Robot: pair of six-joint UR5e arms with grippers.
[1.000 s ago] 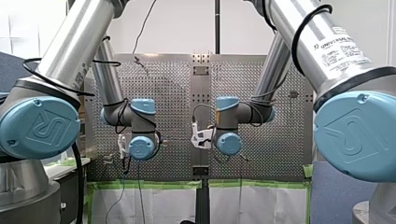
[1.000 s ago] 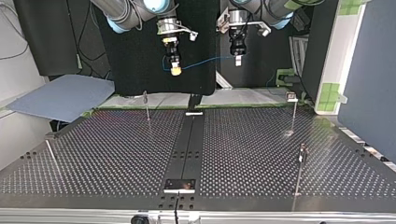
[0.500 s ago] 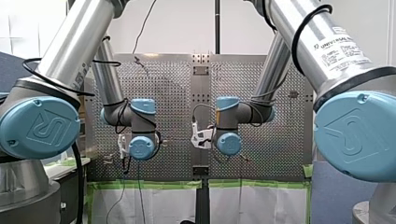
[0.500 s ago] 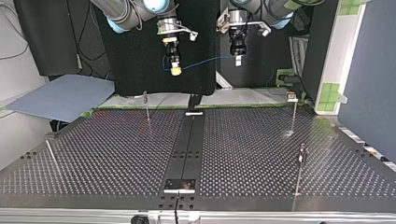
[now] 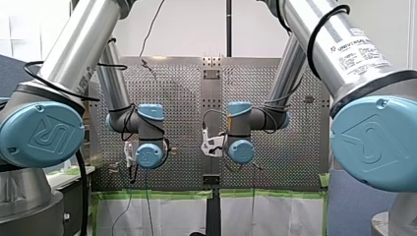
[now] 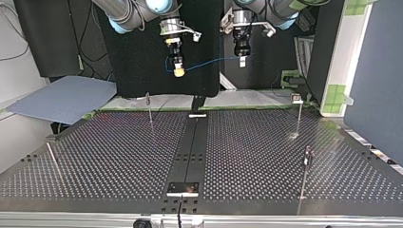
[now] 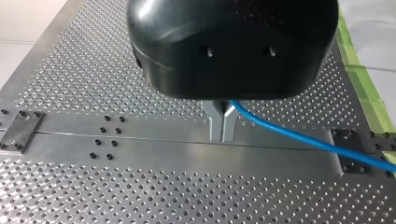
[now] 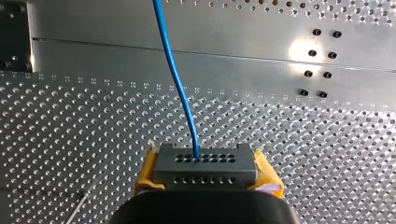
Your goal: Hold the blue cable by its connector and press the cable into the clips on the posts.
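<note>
In the front view, the left arm and the right arm were seen with their wrists close together over the middle of the perforated table. The grippers were hidden beneath the wrists, so nothing could be told of their fingers there. In the top view, the right gripper, at the view's left, and the left gripper, at its right, were held high above the table. The blue cable was strung between them in a shallow sag, well apart from the posts. This was judged a carrying posture, with the cable lifted clear so that it could be lowered onto a post. In the left wrist view, the metal fingers were closed on the cable, which ran off to one side. This grip partway along was judged to steer the free span. In the right wrist view, the black connector was clamped between the yellow pads, with the cable leaving its face ahead. The connector offered a rigid hold, as the task required.
</note>
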